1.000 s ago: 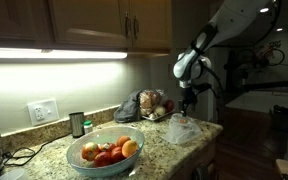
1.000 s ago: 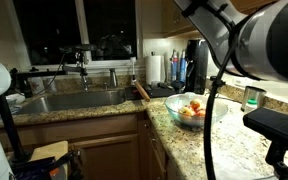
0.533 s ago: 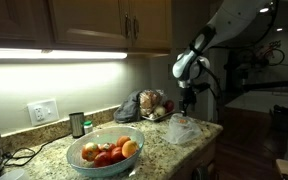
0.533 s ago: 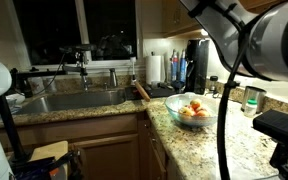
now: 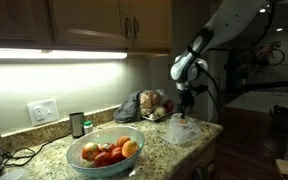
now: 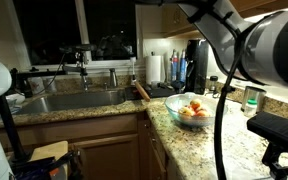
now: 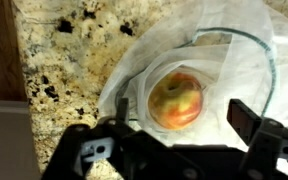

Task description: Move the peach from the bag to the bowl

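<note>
The granite table (image 5: 159, 150) carries everything the task needs. The bowl (image 5: 79, 160) stands towards one end, wide, shallow and already heaped with fruit (image 5: 112, 152). The bag (image 5: 184, 128) lies well apart from it, near the table's corner, crumpled and see-through. Above the bag the hand (image 5: 187, 100) is hung from the arm, pointing straight down, with its jaws spread wide and nothing held. No contact with the film can be made out. In the wrist view the peach (image 7: 176, 100) is seen in the bag, yellow with a red blush and wrapped round by the whitish film, roughly centred between the two fingers.

The step in hand is judged to be the descent onto the peach. The fingers should be kept to either side of the fruit and lowered until its widest part is reached. A gentle closing is called for, since a peach bruises and a round skin can slip. Whether the bag's mouth faces upward cannot be told. If film is pinched together with the fruit, the bag is likely to be lifted too, so the lift should be slow.

Around the work, a dark grey cloth (image 5: 134, 105) with more fruit on a tray beside it is slumped against the wall, between bag and bowl. It may be brushed on a low carry, so height should be gained before crossing. A small dark cup (image 5: 77, 124) stands behind the bowl, off the likely path.
</note>
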Available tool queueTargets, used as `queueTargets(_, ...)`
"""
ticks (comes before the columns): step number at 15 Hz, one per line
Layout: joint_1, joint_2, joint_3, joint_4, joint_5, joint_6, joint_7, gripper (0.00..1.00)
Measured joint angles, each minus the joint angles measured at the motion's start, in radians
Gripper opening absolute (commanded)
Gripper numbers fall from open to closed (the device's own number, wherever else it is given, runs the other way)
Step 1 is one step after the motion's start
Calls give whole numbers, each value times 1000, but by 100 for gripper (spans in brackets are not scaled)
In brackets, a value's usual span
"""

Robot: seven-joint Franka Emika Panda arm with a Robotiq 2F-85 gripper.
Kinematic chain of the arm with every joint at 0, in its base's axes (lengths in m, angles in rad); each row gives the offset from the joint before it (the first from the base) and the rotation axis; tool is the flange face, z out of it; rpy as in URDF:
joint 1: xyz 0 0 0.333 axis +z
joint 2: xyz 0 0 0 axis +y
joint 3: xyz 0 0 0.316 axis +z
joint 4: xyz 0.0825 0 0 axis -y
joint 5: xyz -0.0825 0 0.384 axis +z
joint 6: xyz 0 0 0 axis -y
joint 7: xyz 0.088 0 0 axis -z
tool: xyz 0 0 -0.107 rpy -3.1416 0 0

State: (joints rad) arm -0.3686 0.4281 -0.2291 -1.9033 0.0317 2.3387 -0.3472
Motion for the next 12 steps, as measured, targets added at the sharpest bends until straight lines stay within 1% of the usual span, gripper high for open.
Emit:
queueTargets(4, 0, 37, 18, 26, 0, 0, 0, 100)
queueTargets(12, -3, 96, 19, 86, -3, 0, 0, 100)
